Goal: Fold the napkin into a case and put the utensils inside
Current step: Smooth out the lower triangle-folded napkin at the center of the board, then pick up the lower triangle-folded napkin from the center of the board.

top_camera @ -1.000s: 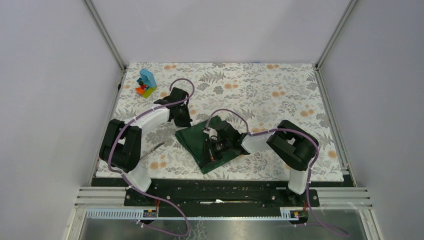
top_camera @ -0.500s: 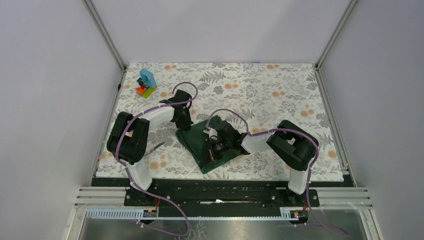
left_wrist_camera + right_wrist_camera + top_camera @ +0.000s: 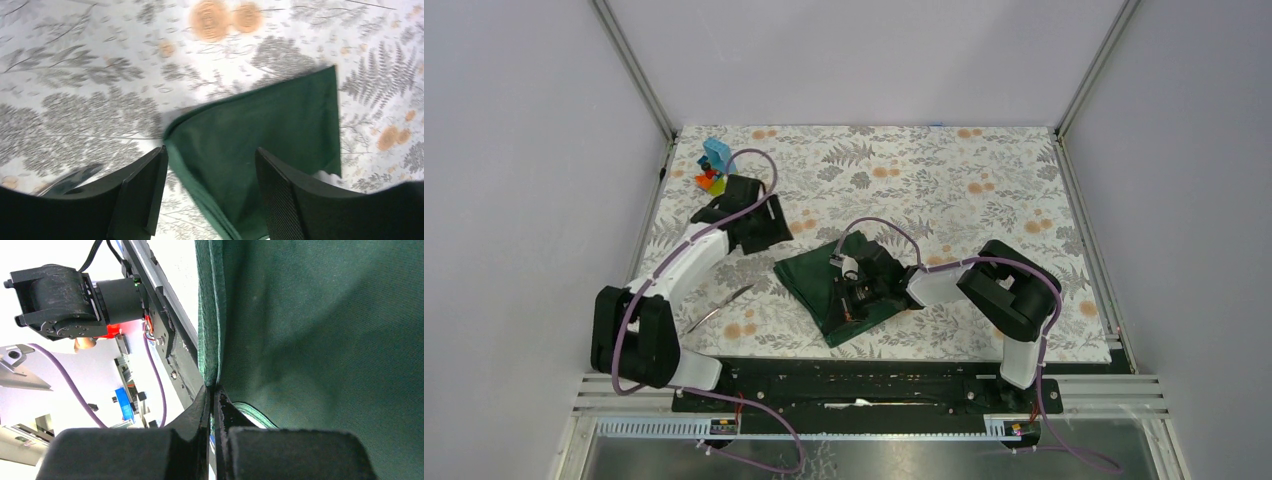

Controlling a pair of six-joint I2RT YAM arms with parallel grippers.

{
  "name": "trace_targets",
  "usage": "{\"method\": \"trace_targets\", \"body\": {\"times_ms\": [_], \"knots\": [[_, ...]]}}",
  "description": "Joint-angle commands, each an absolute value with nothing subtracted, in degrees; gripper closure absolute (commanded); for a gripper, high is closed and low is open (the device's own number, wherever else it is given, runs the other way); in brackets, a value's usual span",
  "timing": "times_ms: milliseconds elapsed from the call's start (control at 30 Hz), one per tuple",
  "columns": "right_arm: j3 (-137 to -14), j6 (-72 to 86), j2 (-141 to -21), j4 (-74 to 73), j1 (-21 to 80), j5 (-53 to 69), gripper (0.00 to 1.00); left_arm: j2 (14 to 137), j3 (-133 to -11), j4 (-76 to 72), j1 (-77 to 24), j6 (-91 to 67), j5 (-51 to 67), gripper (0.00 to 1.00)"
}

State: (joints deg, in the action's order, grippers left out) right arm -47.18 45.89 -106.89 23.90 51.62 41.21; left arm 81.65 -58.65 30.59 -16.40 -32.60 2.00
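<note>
Your right gripper (image 3: pixel 213 405) is pinched shut on the napkin (image 3: pixel 809 278) edge, mid-table. Your left gripper (image 3: pixel 210 200) hovers with jaws spread, empty (napkin just beside). A utensil (image 3: pixel 721 306) lies left of the napkin, and the block stack (image 3: pixel 715 170) crowds the left wrist.

1. The toy block stack (image 3: pixel 715 170) stands just behind the left gripper (image 3: pixel 769 232), closing off the far-left corner
2. The right gripper (image 3: pixel 848 300) and its arm lie across the right half of the napkin (image 3: pixel 809 275); the cloth's left edge is open to approach
3. A utensil (image 3: pixel 721 305) lies on the floral table covering (image 3: pixel 984 170) between the left arm and the napkin
</note>
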Motion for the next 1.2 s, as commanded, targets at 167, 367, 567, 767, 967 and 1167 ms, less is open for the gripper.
{"method": "trace_targets", "body": {"times_ms": [167, 367, 567, 767, 967, 1167], "knots": [[-47.1, 45.9, -105.3, 26.3, 52.1, 42.3, 1.00, 80.8, -48.6, 25.5, -5.8, -31.1, 12.8, 0.35], [-46.7, 46.1, -105.0, 26.8, 52.1, 42.2, 1.00, 83.4, -45.0, 19.5, -5.3, -32.9, 18.4, 0.40], [-46.4, 46.4, -104.9, 27.3, 52.1, 42.3, 1.00, 86.1, -45.0, 17.3, -6.4, -34.2, 18.4, 0.58], [-46.2, 46.4, -104.5, 27.4, 52.1, 42.3, 1.00, 87.6, -45.3, 16.9, -7.4, -34.4, 16.3, 0.69], [-44.9, 47.4, -104.2, 30.2, 52.1, 44.3, 1.00, 85.2, -48.4, 20.1, -9.8, -34.5, 11.4, 0.87], [-40.8, 52.6, -106.1, 41.0, 51.4, 48.3, 1.00, 86.6, -56.3, 26.7, -15.0, -37.2, 5.1, 1.00]]}}
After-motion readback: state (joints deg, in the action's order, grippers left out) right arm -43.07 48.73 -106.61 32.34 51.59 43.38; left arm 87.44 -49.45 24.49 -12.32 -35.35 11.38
